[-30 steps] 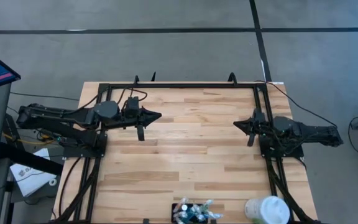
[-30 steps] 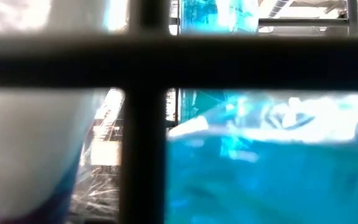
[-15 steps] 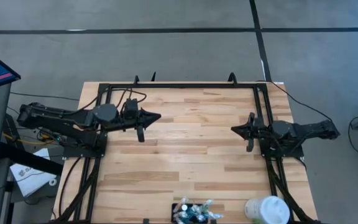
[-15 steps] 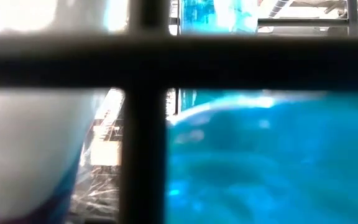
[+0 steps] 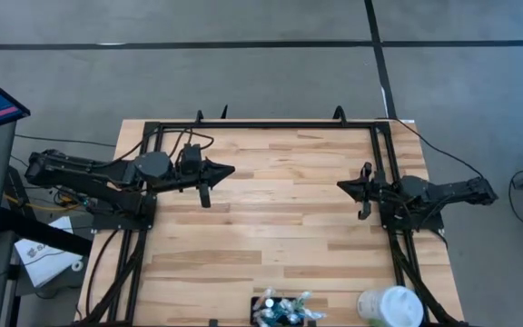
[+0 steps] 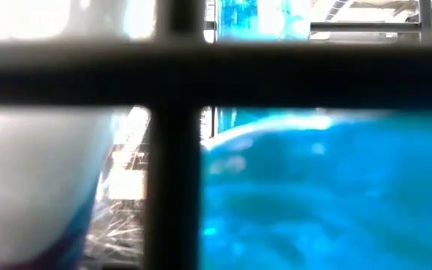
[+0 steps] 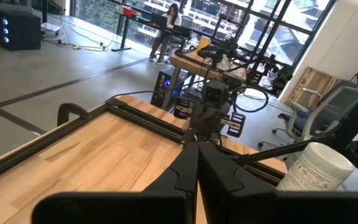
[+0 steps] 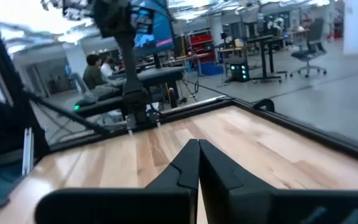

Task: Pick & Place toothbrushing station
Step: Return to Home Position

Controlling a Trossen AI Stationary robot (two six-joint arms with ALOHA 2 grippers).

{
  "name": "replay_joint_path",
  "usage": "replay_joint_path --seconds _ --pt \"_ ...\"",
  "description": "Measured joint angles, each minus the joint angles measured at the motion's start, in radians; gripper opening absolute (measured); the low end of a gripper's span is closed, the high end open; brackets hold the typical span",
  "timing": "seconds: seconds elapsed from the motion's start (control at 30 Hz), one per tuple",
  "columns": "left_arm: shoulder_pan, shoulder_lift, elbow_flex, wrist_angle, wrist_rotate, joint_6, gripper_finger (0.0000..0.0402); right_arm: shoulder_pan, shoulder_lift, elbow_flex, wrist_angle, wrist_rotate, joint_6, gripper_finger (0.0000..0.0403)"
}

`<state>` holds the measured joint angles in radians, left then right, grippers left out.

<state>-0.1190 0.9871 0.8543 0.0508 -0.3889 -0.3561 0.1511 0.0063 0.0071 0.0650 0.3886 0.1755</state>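
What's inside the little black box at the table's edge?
Several toothbrushes poke out of the black box. The picture's edge cuts it off, so its floor and their number are hidden. The left gripper and right gripper wait far away.

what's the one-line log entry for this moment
left fingers shut, empty | right fingers shut, empty | holder with toothbrushes at table edge | white cup beside it

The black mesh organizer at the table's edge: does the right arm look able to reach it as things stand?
Probably yes: bare table lies between the right gripper, folded at the right side, and the black mesh organizer. The white container stands beside it, off that path. The left gripper waits opposite.
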Motion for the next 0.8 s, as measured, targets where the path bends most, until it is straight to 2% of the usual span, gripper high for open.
replay_joint_path --seconds 0.23,0.6,0.8 --pt "0.0 0.0 0.0 0.002 0.0 0.004 0.0002 -0.011 0.0 0.0 0.001 0.004 0.12 0.0" --pt "0.0 0.0 0.0 0.002 0.0 0.02 0.0002 -0.007 -0.001 -0.001 0.003 0.003 0.121 0.0" --pt "-0.026 0.0 0.0 -0.004 0.0 0.113 0.0002 -0.007 -0.001 -0.001 0.003 0.003 0.121 0.0"
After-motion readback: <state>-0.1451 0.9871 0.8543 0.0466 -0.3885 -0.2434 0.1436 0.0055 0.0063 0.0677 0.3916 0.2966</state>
